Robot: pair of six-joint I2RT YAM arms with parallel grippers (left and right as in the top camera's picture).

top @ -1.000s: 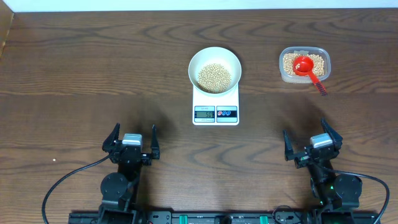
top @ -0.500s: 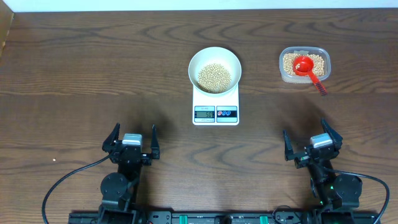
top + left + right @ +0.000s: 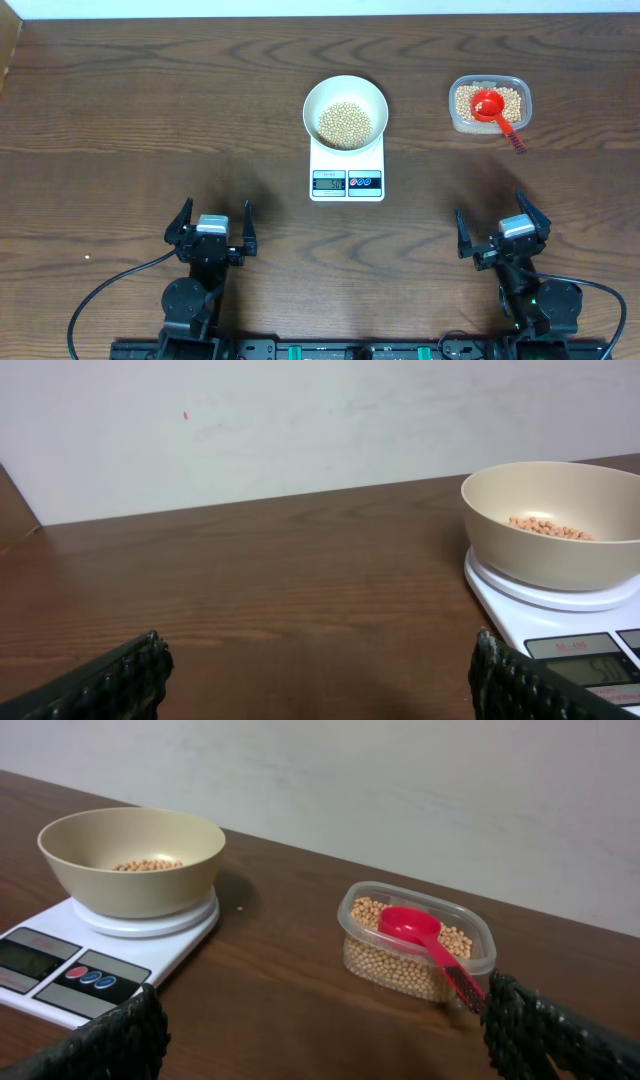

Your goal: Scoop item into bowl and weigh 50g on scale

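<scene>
Now, left gripper (image 3: pixel 216 210) and right gripper (image 3: pixel 491 210) gape empty; smooth round bowl (image 3: pixel 311 97) holds beige beans (image 3: pixel 345 123).

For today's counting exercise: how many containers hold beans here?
2. The white bowl sits on the scale, mid-table; the clear tub, with a red scoop in it, stands to its right.

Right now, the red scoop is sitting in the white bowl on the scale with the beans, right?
Not quite. The red scoop sits in the clear tub, beside the scale. The white bowl on the scale holds only beans. The overhead view shows it.
</scene>
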